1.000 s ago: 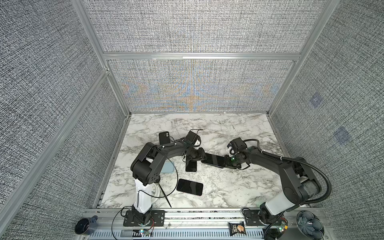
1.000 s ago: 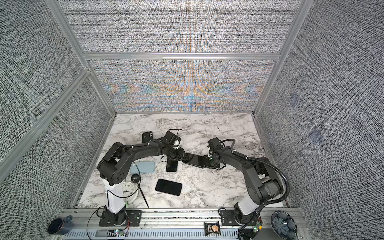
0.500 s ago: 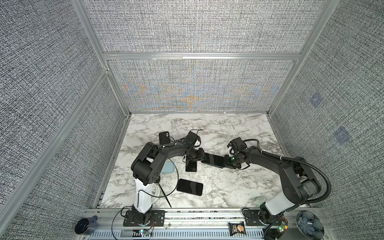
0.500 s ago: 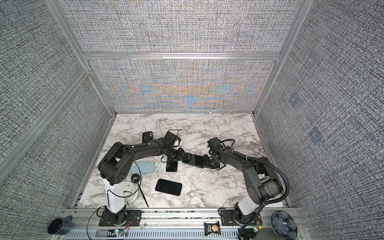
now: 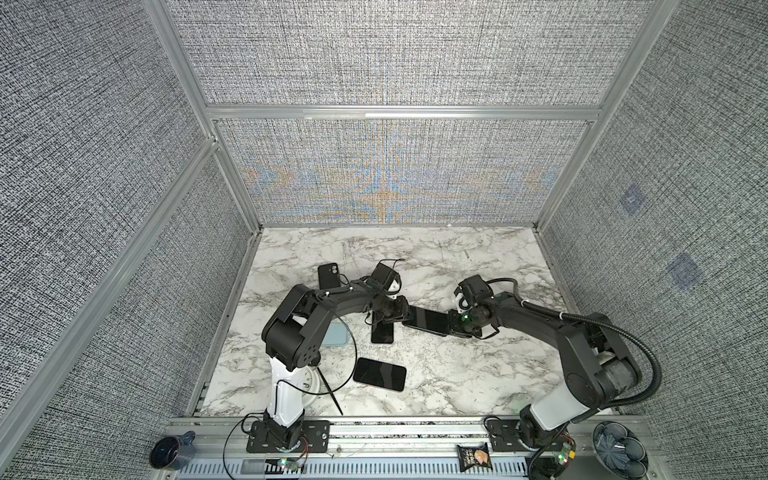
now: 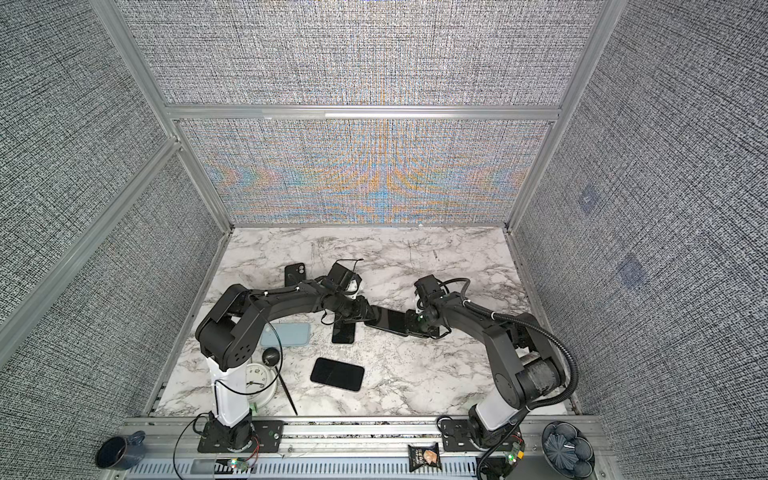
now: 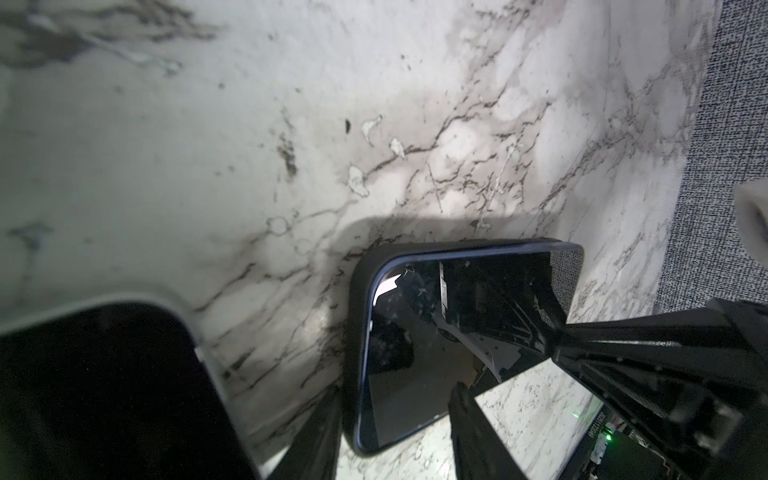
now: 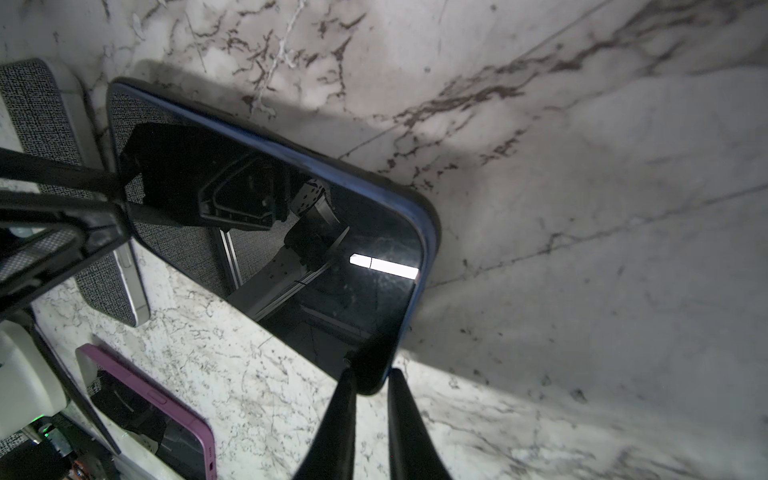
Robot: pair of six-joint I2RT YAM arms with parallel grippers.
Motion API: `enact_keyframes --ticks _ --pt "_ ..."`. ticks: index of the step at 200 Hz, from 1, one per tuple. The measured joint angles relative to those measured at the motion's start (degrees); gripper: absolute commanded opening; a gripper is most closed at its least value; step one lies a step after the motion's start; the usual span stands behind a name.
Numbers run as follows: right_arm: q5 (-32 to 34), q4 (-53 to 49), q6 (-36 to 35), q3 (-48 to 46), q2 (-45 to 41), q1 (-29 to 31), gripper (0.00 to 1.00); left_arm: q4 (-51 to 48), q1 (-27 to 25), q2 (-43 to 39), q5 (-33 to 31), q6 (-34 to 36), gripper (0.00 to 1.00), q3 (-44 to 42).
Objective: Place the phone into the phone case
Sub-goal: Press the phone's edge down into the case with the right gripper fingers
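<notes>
Marble desk below; left tool and right tool each clamp an end of the phone. Press its corners evenly into the case.

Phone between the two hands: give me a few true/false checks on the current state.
1. The left hand and the right hand hold opposite ends of one phone. True.
2. That phone's screen faces down. False: it faces up and reflects the arms.
3. A second phone lies flat on the marble table, nearer the front, with no hand on it. True.
4. The light blue case lies on the right arm's side. False: it lies beside the left arm.
5. The mug stands on the marble. False: it sits by the front rail, off the table.
</notes>
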Motion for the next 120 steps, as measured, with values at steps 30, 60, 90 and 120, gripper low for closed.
enact_keyframes --ticks 30,60,90,120 --pt "0.24 -0.02 0.46 0.17 0.26 0.37 0.16 0.26 0.02 0.0 0.09 -0.17 0.44 -0.17" --pt "0.37 -0.11 0.87 0.26 0.44 0.57 0.14 0.42 0.02 0.0 0.11 -0.2 0.44 -0.26" --pt "0.42 -0.2 1.29 0.33 0.83 0.61 0.13 0.5 0.02 0.0 0.09 -0.35 0.44 -0.33" --pt "0.37 -0.15 1.7 0.33 1.18 0.61 0.12 0.55 0.07 -0.02 0.09 -0.37 0.44 -0.33"
